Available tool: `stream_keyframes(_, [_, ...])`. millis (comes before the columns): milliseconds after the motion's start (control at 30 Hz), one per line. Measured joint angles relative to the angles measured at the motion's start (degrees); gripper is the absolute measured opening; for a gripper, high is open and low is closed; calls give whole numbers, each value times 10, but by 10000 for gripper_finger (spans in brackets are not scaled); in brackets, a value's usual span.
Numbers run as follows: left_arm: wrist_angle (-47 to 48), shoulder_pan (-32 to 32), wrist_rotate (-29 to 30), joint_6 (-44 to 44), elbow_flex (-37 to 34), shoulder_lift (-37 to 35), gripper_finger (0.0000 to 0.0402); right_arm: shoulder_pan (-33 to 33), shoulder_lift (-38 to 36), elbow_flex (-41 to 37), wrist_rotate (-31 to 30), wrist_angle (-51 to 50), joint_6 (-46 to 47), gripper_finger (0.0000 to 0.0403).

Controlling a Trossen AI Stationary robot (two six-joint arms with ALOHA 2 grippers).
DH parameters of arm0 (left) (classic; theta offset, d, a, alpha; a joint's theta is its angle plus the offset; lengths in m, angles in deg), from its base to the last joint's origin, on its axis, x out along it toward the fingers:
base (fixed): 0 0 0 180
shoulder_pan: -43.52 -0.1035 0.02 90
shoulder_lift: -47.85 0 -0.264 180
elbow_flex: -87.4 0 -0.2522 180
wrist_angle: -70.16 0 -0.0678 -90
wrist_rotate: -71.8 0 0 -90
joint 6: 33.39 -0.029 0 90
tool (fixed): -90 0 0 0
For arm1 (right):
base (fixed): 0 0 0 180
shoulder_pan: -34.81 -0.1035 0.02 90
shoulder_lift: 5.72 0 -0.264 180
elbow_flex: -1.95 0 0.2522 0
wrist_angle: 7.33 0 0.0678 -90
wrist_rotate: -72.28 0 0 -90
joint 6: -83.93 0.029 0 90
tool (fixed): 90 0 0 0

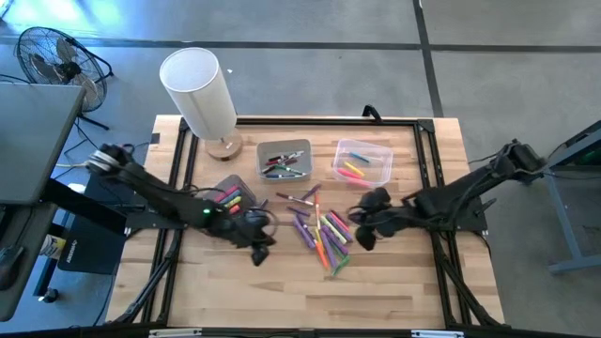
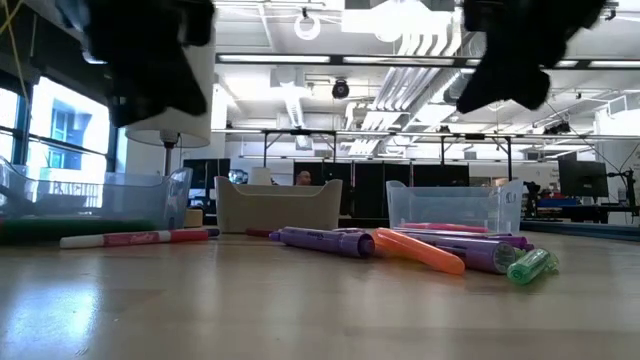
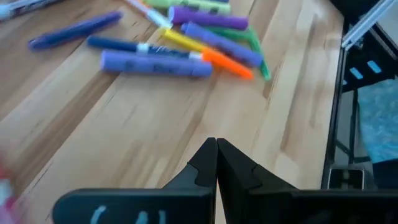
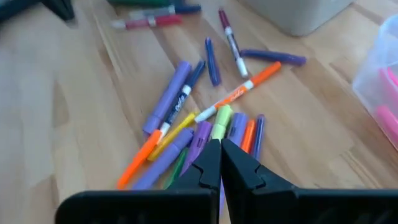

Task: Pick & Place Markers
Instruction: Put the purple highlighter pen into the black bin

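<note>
**Two grippers clenched and empty above the loose markers**

Two arms reach in over the wooden worktop point(image 1: 394, 291) from either side. The left gripper point(image 1: 261, 246) hangs over bare wood just left of the scattered pile; its fingers are pressed together with nothing between them, as the left wrist view confirms point(image 3: 216, 163). The right gripper point(image 1: 366, 235) sits just right of the pile, fingers likewise clenched and holding nothing point(image 4: 219, 163). In the low view both grippers show as dark shapes raised clear of the surface.

The markers point(image 1: 319, 230) lie loose in a jumble at the middle of the worktop, between the two grippers: purple, orange, yellow, green and blue ones, several crossing or touching each other. In the low view a purple marker point(image 2: 325, 241), an orange one point(image 2: 425, 252) and a green one point(image 2: 530, 266) rest flat on the wood.

More markers are already in containers. A clear bin point(image 1: 364, 161) at the back right holds pink and yellow ones. A grey bin point(image 1: 284, 161) at the back centre holds several, red and dark among them. A third bin point(image 1: 233, 192), beside the left arm, holds pink and red ones.

A white cylindrical lamp point(image 1: 199, 89) stands at the back left corner of the worktop. A fan point(image 1: 52, 58) sits on the floor beyond.
</note>
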Motion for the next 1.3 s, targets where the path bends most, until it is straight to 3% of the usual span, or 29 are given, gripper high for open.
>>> stream_keyframes(267, [18, 24, 52, -20, -43, -95, 0, 49, 211, 231, 33, -224, 0, 0])
stream_keyframes(467, [12, 24, 42, -60, -43, -107, 0, 78, 327, 327, 102, -312, -22, 1])
stream_keyframes(633, [14, 24, 8, -77, -43, -106, 0, 101, 378, 333, 148, -314, -5, 8])
stream_keyframes(967, [14, 24, -20, -102, -43, -106, 0, 126, 392, 307, 193, -286, 19, 102])
stream_keyframes(1100, [15, 24, -21, -110, -43, -106, 0, 126, 392, 307, 199, -280, 21, 104])
stream_keyframes(1300, [15, 24, -21, -117, -43, -106, 0, 125, 396, 307, 204, -264, 23, 71])
